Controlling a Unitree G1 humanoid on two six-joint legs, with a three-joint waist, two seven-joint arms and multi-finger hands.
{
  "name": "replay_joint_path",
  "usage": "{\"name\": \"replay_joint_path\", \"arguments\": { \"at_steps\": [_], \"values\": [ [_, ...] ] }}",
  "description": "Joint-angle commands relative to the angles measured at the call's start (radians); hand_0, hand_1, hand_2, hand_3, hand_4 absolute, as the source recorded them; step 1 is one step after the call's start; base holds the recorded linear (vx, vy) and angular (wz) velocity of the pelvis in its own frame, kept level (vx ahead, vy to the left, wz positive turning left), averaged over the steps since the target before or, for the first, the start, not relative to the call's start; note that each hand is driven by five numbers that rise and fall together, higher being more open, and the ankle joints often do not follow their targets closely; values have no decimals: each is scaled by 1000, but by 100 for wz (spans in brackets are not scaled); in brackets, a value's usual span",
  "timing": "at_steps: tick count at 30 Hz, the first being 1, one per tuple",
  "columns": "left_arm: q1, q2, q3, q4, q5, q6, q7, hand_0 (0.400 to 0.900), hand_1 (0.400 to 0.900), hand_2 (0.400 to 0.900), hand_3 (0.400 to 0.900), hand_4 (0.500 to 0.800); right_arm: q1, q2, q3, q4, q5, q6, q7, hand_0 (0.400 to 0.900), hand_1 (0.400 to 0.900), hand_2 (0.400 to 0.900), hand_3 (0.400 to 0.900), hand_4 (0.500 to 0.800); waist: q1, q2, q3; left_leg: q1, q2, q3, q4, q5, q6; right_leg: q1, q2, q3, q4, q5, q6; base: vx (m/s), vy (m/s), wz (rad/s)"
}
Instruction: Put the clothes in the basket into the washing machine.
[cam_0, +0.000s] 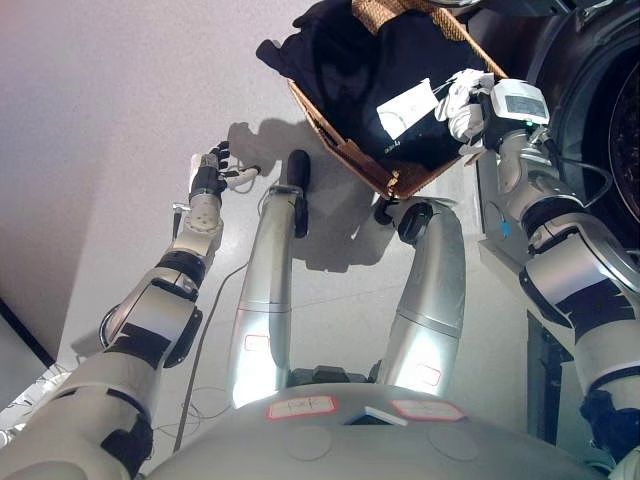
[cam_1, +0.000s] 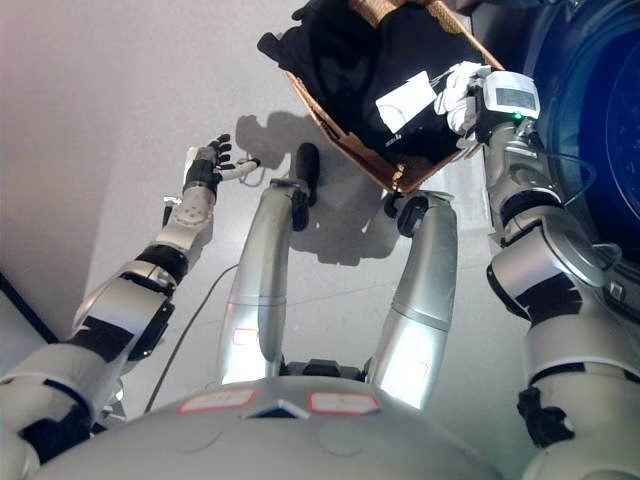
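A brown wicker basket (cam_0: 345, 150) stands on the floor ahead, filled with dark clothes (cam_0: 360, 60) that spill over its far rim. A white label (cam_0: 405, 108) lies on the cloth. My right hand (cam_0: 462, 100) is at the basket's right edge, its fingers curled around a white cloth next to the label. My left hand (cam_0: 212, 172) is open and empty over the bare floor, to the left of the basket and apart from it. The washing machine (cam_1: 600, 120) shows at the far right with its dark round opening.
The floor (cam_0: 120, 120) is pale grey to the left of the basket. A dark edge (cam_0: 20, 335) runs along the lower left corner. The washing machine's front stands close beside my right arm.
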Motion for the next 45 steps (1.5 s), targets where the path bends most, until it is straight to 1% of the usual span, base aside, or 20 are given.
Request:
{"name": "replay_joint_path", "arguments": {
  "at_steps": [1,7,11,16,21,24,25,26,27,28,31,32,34,35,36,38,40,41,44,45],
  "values": [
    [-13,-7,39,29,-21,-56,52,900,900,900,900,800,-4,-110,67,91,38,34,-10,400,400,400,400,500,-5,73,34,10,-37,25,26,-112,4,48,65,41,7,-85,14,0,0,0],
    [-11,-3,35,39,-25,-63,58,900,900,900,900,800,-8,-106,66,92,47,29,-23,400,400,400,400,500,-5,69,29,10,-38,23,-3,-92,7,48,74,42,-25,-59,19,-10,0,-2],
    [-14,0,32,52,-24,-65,59,900,900,900,900,800,-11,-109,62,97,53,29,-30,400,400,400,400,500,-7,67,24,10,-41,23,-7,-89,8,46,78,49,-28,-58,16,-6,-5,1],
    [4,-2,30,46,-24,-68,58,900,900,900,900,800,1,-107,40,91,79,23,-37,400,400,400,400,500,-9,70,19,38,-43,30,-35,-79,12,72,85,54,-53,-43,14,5,-2,-2],
    [11,0,22,38,-26,-73,59,900,900,900,900,800,-21,-109,4,87,130,21,-43,400,400,400,400,500,-7,82,24,170,-29,34,-176,-30,11,190,93,55,-171,3,20,15,9,-4],
    [29,4,22,39,-28,-78,61,900,900,900,900,800,-15,-105,-67,71,213,6,-48,400,400,400,400,500,-12,88,38,276,-24,35,-273,5,13,299,98,51,-269,39,28,30,-2,-12],
    [29,4,22,39,-28,-78,61,900,900,900,900,800,-15,-105,-68,71,213,6,-48,400,400,400,400,500,-12,88,41,281,-24,34,-276,6,13,305,99,50,-272,40,28,51,5,-16],
    [50,10,26,36,-26,-80,61,900,900,900,900,800,11,-94,-130,55,277,-6,-49,400,400,400,400,500,-22,90,46,361,-16,34,-349,30,12,391,102,49,-353,70,38,41,7,-13],
    [50,10,26,36,-26,-80,61,900,900,900,900,800,12,-94,-131,55,277,-6,-50,400,400,400,400,500,-22,91,51,368,-15,34,-353,31,11,398,102,48,-357,71,38,74,13,-18],
    [71,14,34,35,-26,-82,62,900,900,900,900,800,30,-87,-186,52,327,-14,-47,400,400,400,400,500,-31,93,56,429,-16,31,-409,49,9,460,105,46,-419,93,44,49,8,-10],
    [101,19,46,40,-28,-88,60,900,900,900,900,800,66,-82,-284,46,426,-32,-48,400,400,400,400,500,-46,97,68,520,-9,35,-502,83,3,555,116,40,-531,131,56,53,22,-18],
    [116,16,52,38,-25,-90,62,900,900,900,900,800,85,-80,-331,49,474,-38,-56,400,400,400,400,500,-50,98,71,549,-9,36,-529,91,3,584,120,38,-568,146,61,49,10,-17],
    [144,16,61,36,-27,-101,67,900,900,900,900,800,123,-81,-450,37,620,-73,-63,400,400,400,400,500,-60,102,75,597,-9,41,-584,112,0,629,126,38,-626,169,70,47,12,-16],
    [155,15,61,31,-27,-104,68,900,900,900,900,800,138,-79,-474,40,647,-79,-62,400,400,400,400,500,-61,103,76,608,-10,42,-601,119,0,643,127,37,-651,178,71,28,16,-13],
    [172,13,66,22,-25,-110,71,900,900,900,900,800,156,-74,-542,28,748,-106,-65,400,400,400,400,500,-64,109,76,621,-8,44,-619,127,-1,654,126,39,-671,186,75,25,24,-12],
    [207,13,76,21,-29,-122,76,900,900,900,900,800,184,-80,-634,10,863,-140,-73,400,400,400,400,500,-69,118,73,648,-7,48,-662,142,-3,670,128,42,-705,198,80,27,39,-14],
    [245,0,72,-4,-26,-131,82,900,900,900,900,800,212,-58,-720,-9,987,-182,-72,400,400,400,400,500,-70,129,69,662,-5,52,-679,147,-3,681,127,46,-723,204,82,38,45,-15],
    [266,-7,68,-4,-20,-135,84,900,900,900,900,800,218,-47,-779,-22,1083,-211,-68,400,400,400,400,500,-72,136,64,671,-5,53,-690,149,-3,689,128,51,-735,208,84,54,58,-17],
    [309,-25,63,-27,-33,-144,85,900,900,900,900,800,215,-33,-875,-60,1294,-258,-24,400,400,400,400,500,-67,154,51,688,-3,60,-725,159,-4,700,126,59,-761,218,88,36,48,-11],
    [311,-24,61,-28,-33,-144,85,900,900,900,900,800,219,-33,-875,-60,1300,-259,-19,400,400,400,400,500,-65,153,50,690,-3,61,-728,160,-4,701,127,59,-763,220,88,44,35,-9]
  ]
}}
